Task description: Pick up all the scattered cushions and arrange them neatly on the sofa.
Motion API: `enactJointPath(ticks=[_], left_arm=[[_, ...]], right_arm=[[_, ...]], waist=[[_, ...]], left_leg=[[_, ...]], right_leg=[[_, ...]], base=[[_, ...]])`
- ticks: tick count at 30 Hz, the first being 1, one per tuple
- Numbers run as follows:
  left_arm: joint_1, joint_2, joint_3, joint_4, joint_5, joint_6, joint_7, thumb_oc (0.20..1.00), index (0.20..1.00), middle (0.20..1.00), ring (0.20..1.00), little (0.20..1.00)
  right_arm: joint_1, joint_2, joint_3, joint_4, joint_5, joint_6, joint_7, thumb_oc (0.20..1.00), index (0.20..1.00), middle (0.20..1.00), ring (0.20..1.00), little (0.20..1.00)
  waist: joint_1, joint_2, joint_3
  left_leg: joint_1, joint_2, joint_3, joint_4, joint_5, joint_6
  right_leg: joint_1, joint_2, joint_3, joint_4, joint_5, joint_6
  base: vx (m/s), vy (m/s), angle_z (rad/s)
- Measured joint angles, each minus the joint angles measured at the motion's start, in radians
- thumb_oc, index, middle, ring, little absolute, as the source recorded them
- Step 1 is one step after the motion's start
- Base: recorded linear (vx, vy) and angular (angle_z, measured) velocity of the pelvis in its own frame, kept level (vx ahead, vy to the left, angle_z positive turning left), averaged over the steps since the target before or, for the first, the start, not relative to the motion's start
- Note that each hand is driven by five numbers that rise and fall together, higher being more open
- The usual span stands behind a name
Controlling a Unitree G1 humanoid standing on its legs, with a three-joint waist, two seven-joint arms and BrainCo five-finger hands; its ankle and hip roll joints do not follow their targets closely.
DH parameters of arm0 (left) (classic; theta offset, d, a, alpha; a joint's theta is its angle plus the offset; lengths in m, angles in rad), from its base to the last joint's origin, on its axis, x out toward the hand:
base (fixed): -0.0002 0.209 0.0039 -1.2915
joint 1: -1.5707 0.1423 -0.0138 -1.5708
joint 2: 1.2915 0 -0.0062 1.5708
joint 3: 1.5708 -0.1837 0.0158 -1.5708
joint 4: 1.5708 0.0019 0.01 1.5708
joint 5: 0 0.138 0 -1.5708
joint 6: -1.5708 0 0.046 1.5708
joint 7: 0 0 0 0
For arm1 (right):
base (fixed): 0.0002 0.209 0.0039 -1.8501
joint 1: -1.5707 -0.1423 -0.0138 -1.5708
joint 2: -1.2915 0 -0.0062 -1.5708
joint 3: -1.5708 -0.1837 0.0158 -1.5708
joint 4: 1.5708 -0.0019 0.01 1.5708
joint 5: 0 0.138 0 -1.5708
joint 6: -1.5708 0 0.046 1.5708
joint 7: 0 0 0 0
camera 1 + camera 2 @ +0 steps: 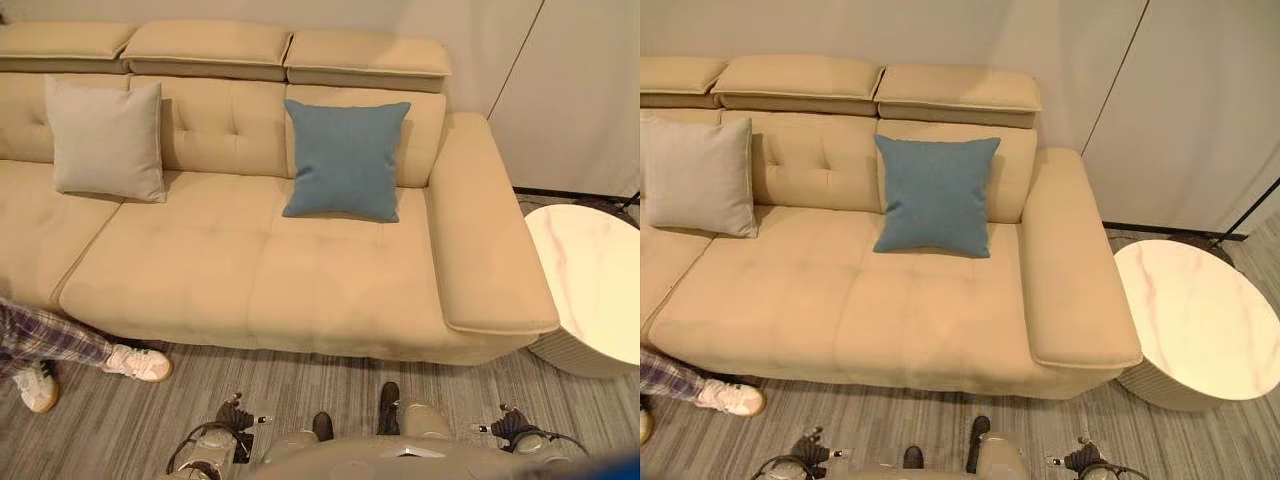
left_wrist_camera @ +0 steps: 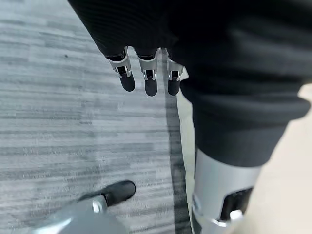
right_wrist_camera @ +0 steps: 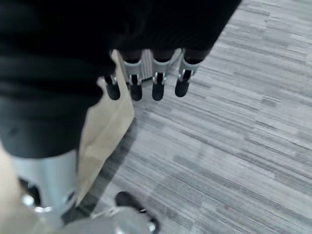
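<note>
Two cushions upright against the sofa (image 1: 250, 280) backrest: blue cushion (image 1: 345, 160) near the armrest end, grey cushion (image 1: 107, 140) toward the far-left section, well apart, a bare seat between them. Both square, soft woven fabric, slightly puffed; blue one leaning a touch. Sofa in beige matte upholstery, tufted back, padded headrests, broad rounded armrest.

Left hand (image 2: 146, 78) hanging beside the body over the striped grey floor (image 1: 250, 390), fingers straight and relaxed, holding nothing. Right hand (image 3: 156, 85) likewise lowered, fingers loose and side by side, empty.

Probably at or near the end of the arranging step, since no cushion visible on the floor here, though areas outside the frame cannot be ruled out. Next move likely a look around for stragglers, or a small straightening of the blue cushion.

Round marble-look side table (image 1: 590, 280) just beside the armrest, ribbed pale base. Person's plaid-trousered leg and white sneaker (image 1: 140, 362) at the sofa's front-left edge.
</note>
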Motion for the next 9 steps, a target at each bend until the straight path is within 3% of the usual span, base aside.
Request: enactJointPath(ticks=[2,3,5,9], left_arm=[[0.005,-0.007,0.001,0.001,0.000,0.001,0.000,1.000,1.000,1.000,1.000,1.000],[0.012,-0.012,0.001,0.002,0.000,0.004,0.000,1.000,1.000,1.000,1.000,1.000],[0.028,-0.027,0.000,0.001,0.000,0.005,-0.001,1.000,1.000,1.000,1.000,1.000],[0.037,-0.029,-0.002,0.002,0.001,0.009,-0.001,1.000,1.000,1.000,1.000,1.000]], right_arm=[[0.008,0.000,0.002,-0.002,0.000,0.000,0.003,1.000,1.000,1.000,1.000,1.000],[0.008,0.001,0.002,-0.002,0.000,0.000,0.005,1.000,1.000,1.000,1.000,1.000],[0.019,-0.007,0.002,-0.002,0.000,0.002,0.009,1.000,1.000,1.000,1.000,1.000],[0.041,-0.028,0.007,-0.003,0.000,0.003,0.010,1.000,1.000,1.000,1.000,1.000]], waist=[[0.022,0.021,-0.024],[0.025,0.022,-0.036],[0.017,0.034,-0.086],[0.019,0.013,-0.142]], left_leg=[[0.001,0.025,-0.007,-0.001,-0.004,-0.037],[0.000,0.039,-0.021,-0.009,-0.005,-0.062],[0.002,0.074,-0.031,-0.028,-0.014,-0.112],[-0.002,0.102,-0.031,-0.010,-0.005,-0.128]], right_leg=[[0.089,-0.002,0.031,-0.054,-0.045,0.014],[0.141,0.026,0.039,-0.164,-0.045,-0.033],[0.166,0.063,0.016,-0.227,-0.028,-0.052],[0.166,0.094,0.016,-0.222,-0.036,-0.086]], base=[[0.12,-0.099,-0.03],[0.13,-0.091,0.10],[0.10,-0.088,0.10],[0.05,-0.049,-0.12]])
